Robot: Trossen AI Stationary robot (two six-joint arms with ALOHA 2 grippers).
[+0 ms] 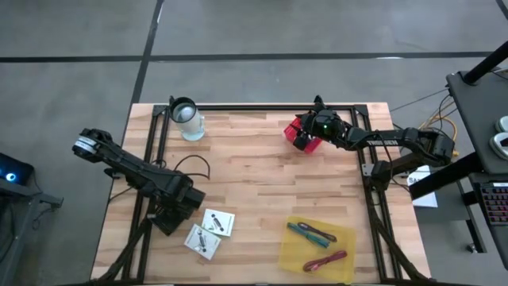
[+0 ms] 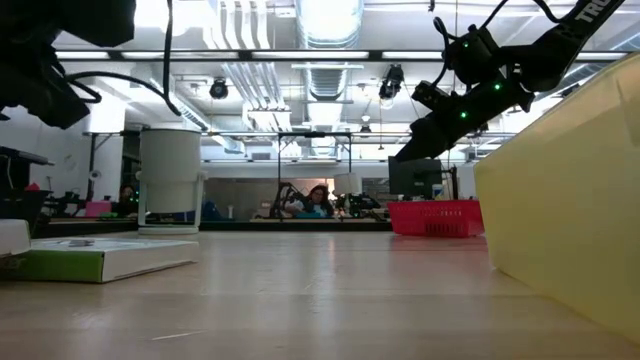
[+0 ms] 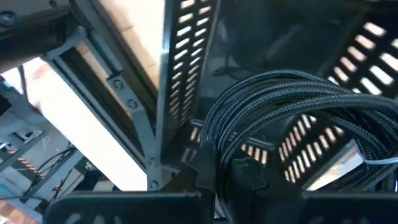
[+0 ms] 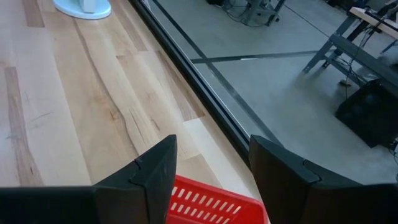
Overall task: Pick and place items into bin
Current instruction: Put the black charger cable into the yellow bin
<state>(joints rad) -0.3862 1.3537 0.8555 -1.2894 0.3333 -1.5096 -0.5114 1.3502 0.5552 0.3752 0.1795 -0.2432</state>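
- Currently positioned over the red bin [image 1: 304, 135] at the far edge of the desk [image 1: 254, 183]: right gripper [image 4: 211, 174], fingers [image 4: 155, 174] spread, nothing between them; bin rim visible directly beneath in the right wrist view.
- Pressed together: fingers [image 3: 205, 168] of the left gripper [image 3: 217, 177], nothing between them; braided cable loops fill the left wrist view.
- Located at the near-left part of the desk in the high view: left gripper, just beside the two flat white boxes.
- Lying flat, one box touching or slightly overlapping the other: both boxes, each bearing a small dark mark.
- Resting in a yellow tray [image 1: 292, 254] at the near-right of the desk: teal stick [image 1: 305, 231], maroon bundled cable, and a further dark stick alongside the teal one; colour of that one cannot be told.
- Standing upright at the far-left of the desk: white canister with black rim [image 1: 186, 117], well apart from both grippers.
- Seen in the low view beyond the desk: a person seated far back in the room [image 2: 318, 200].
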